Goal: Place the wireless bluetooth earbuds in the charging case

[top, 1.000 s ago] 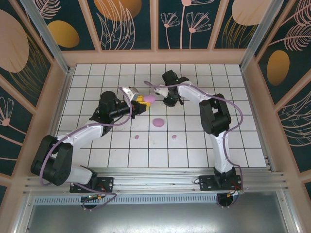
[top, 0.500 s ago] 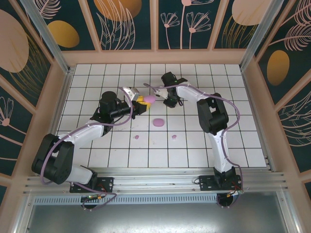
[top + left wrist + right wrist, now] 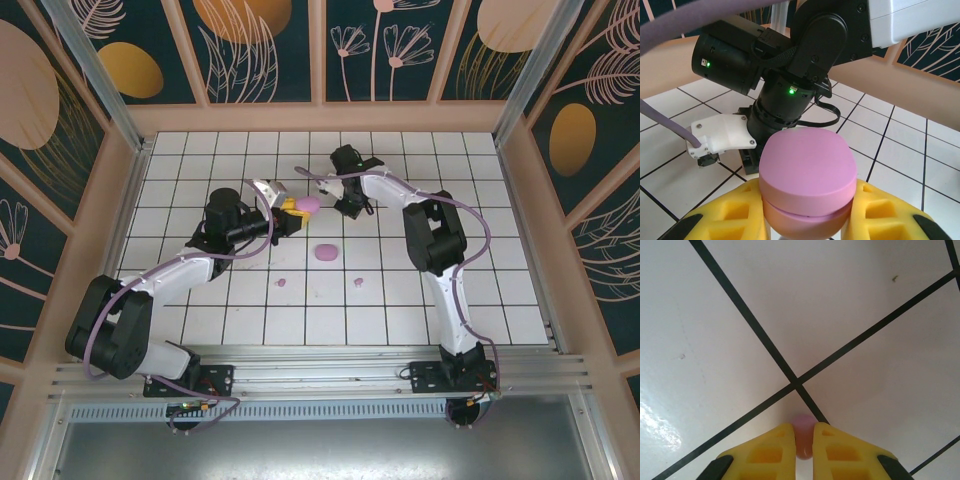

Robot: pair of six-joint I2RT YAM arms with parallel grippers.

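Note:
My left gripper [image 3: 294,210] is shut on a lilac oval charging case [image 3: 309,204], held high above the tiles. In the left wrist view the case [image 3: 807,170] sits between the yellow fingers [image 3: 735,217] with its lid down and a seam showing. Just to its right, my right gripper [image 3: 350,206] points down at the floor. In the right wrist view its yellow fingers [image 3: 772,450] pinch a tiny lilac earbud [image 3: 803,429] beside a tile-line crossing. Two more earbuds lie on the tiles at front left [image 3: 281,282] and front right [image 3: 358,283].
A second lilac case [image 3: 326,252] lies on the white tiled floor [image 3: 480,290] in front of both grippers. The right arm's black wrist [image 3: 785,100] looms close behind the held case. Wooden walls [image 3: 120,200] enclose the floor.
My right gripper's fingers have closed in on the earbud, and the arm has shifted slightly toward the left. The left arm and its case have stayed still.

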